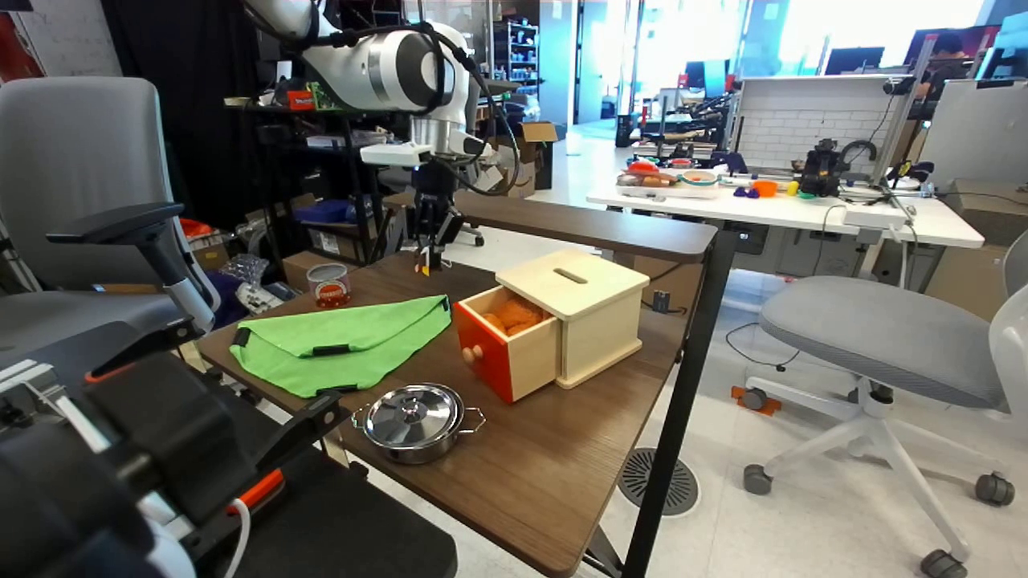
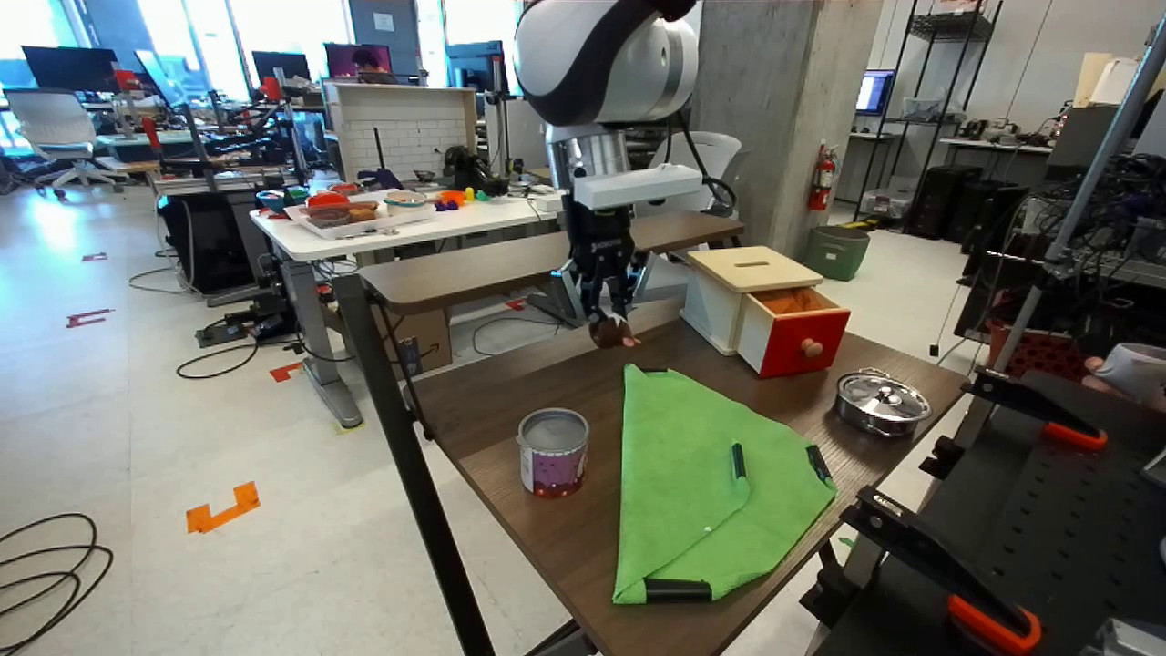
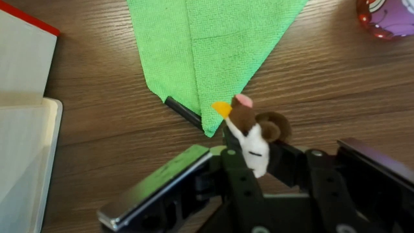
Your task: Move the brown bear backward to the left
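Note:
The brown bear, a tiny brown and white soft toy with a yellow tip and a pink patch, sits between my fingers in the wrist view (image 3: 255,150). My gripper (image 3: 254,140) is closed around it, with a finger on each side. In an exterior view the gripper (image 2: 610,310) points down with the bear (image 2: 605,333) at its fingertips, over the brown table (image 2: 483,401). In an exterior view only a small bit of the bear (image 1: 425,261) shows beside the gripper (image 1: 432,250). Its height above the table is hard to tell.
A green cloth (image 2: 701,492) lies folded on the table. A wooden box (image 1: 602,337) with its red-fronted drawer (image 1: 490,353) pulled out stands beside it, orange stuff inside. A lidded steel pot (image 1: 411,425) and a tin can (image 2: 554,456) stand near the cloth.

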`<action>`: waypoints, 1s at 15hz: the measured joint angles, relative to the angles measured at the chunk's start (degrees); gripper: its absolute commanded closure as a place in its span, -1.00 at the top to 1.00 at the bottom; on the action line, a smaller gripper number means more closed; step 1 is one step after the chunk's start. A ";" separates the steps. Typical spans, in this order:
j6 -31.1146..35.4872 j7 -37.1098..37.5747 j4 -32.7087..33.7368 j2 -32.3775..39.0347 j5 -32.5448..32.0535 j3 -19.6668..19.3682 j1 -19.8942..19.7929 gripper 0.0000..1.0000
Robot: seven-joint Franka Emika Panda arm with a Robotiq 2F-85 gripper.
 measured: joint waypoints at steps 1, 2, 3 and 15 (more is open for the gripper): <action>0.00 0.62 1.02 0.82 -0.02 -0.24 0.11 -0.91; 0.00 1.23 1.98 1.59 -0.04 -0.41 0.19 -0.91; 0.00 1.79 2.88 2.38 -0.05 -0.57 0.26 -0.91; -0.01 5.46 8.30 7.94 -1.03 -3.12 1.80 0.57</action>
